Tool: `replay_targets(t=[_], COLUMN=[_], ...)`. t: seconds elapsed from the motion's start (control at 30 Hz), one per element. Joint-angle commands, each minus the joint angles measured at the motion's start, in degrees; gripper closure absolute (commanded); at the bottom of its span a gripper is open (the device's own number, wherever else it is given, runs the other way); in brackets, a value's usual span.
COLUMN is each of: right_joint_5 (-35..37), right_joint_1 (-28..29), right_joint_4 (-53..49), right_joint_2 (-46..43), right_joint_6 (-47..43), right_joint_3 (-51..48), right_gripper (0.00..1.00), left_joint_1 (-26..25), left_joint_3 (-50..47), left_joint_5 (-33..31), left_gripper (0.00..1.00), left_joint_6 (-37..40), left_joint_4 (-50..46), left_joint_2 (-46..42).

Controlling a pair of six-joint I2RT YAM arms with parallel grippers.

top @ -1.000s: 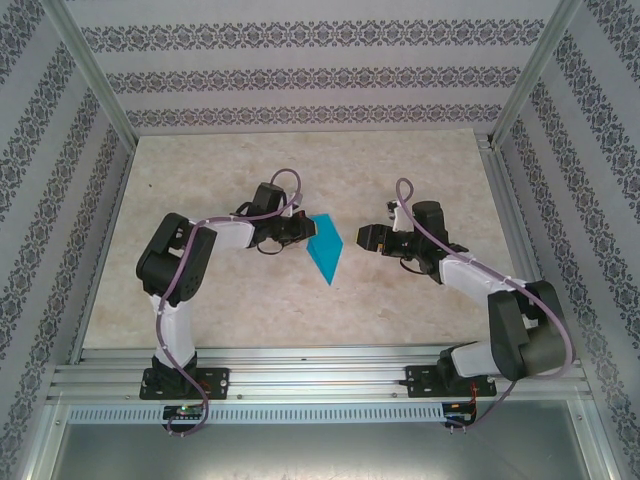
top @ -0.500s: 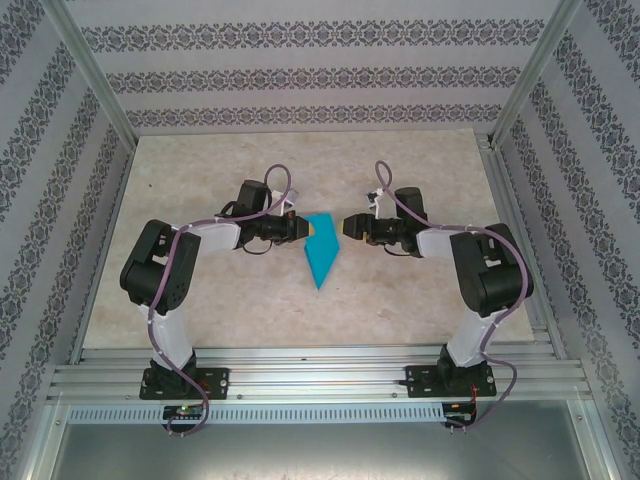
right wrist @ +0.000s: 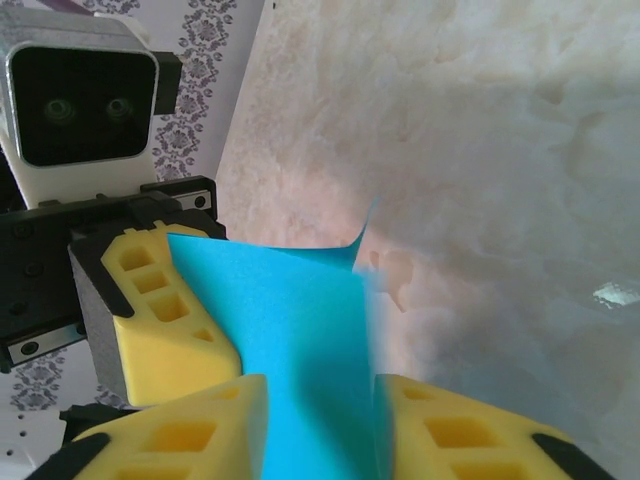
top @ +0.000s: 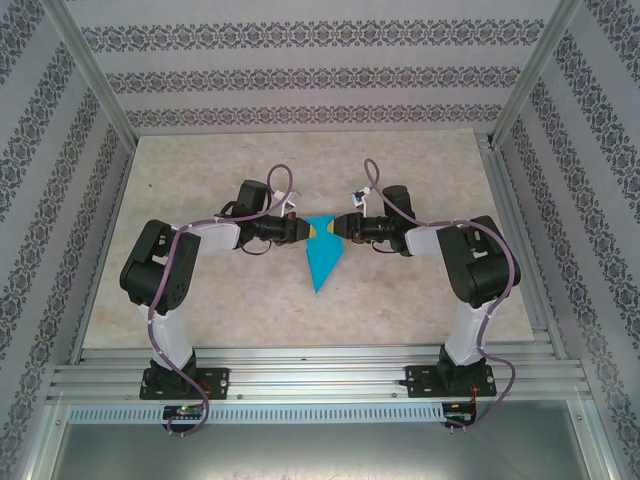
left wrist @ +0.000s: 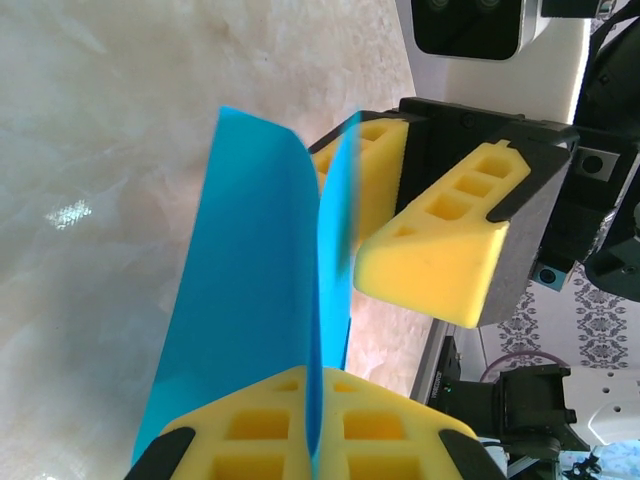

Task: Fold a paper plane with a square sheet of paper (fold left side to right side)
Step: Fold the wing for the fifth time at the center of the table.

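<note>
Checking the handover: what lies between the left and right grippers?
The folded teal paper, pinched by the left gripper and reaching the right gripper, in top view.

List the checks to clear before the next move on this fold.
1. Left gripper shut on the square sheet of paper: ok.
2. Right gripper clamped on the opposite corner: not ok; its jaws straddle the paper with a gap.
3. Grippers apart, not colliding: ok.
4. Paper untorn where visible: ok.
5. Paper's tip clear of the table: cannot tell.
</note>
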Motion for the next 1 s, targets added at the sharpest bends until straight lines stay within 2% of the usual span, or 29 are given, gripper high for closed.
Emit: replay_targets(t=[0.0,0.1,0.17,0.27,0.33,0.47,0.57,0.67,0.77,0.97], right_joint_5=[-0.1,0.5,1.7,4.4,6.8,11.4,13.6,14.7,17.4,21.6], right_joint_1=[0.1,0.1,0.1,0.6,0.8,1.9,2.9,3.9,5.5,8.1], right_joint_4=[-0.1,-3.1,-4.9,-7.7,-10.1,-14.2,-18.0,-18.8,-22.0,-31.0], right_joint_2=[-0.4,-0.1,-0.2,-1.0,-1.9,-4.3,-5.1,-5.9,-7.3,-7.2], right_joint_6=[-1.5,-2.8,-3.2,-2.5,-1.3,1.3,2.5,5.3,6.6,8.8], right_joint_3=[0.5,1.1,1.2,0.9,0.6,0.0,1.1,1.5,2.9,7.3], right_gripper=[0.76,0.92,1.0,1.0,1.0,1.0,1.0,1.0,1.0,1.0], left_joint_1=[0.4,0.5,0.5,0.5,0.5,-0.4,-4.0,-9.8,-15.2,-20.6], left_joint_3=[-0.2,0.0,0.4,0.3,0.0,-1.7,-2.7,-3.6,-4.9,-6.8], left_joint_5=[-0.2,-0.9,-2.7,-8.6,-13.8,-25.6,-32.6,-35.7,-39.0,-40.6], left_gripper=[1.0,0.97,0.81,0.53,0.43,0.39,0.4,0.43,0.41,0.38], left_joint_6=[2.8,3.6,5.3,9.6,12.3,16.9,19.0,18.5,17.1,16.1], left_joint_4=[-0.7,-2.2,-4.6,-10.9,-15.4,-24.2,-29.4,-31.6,-31.5,-27.3], left_joint_2=[-1.0,-0.9,-1.6,-4.7,-7.9,-16.6,-22.5,-25.9,-27.3,-25.2])
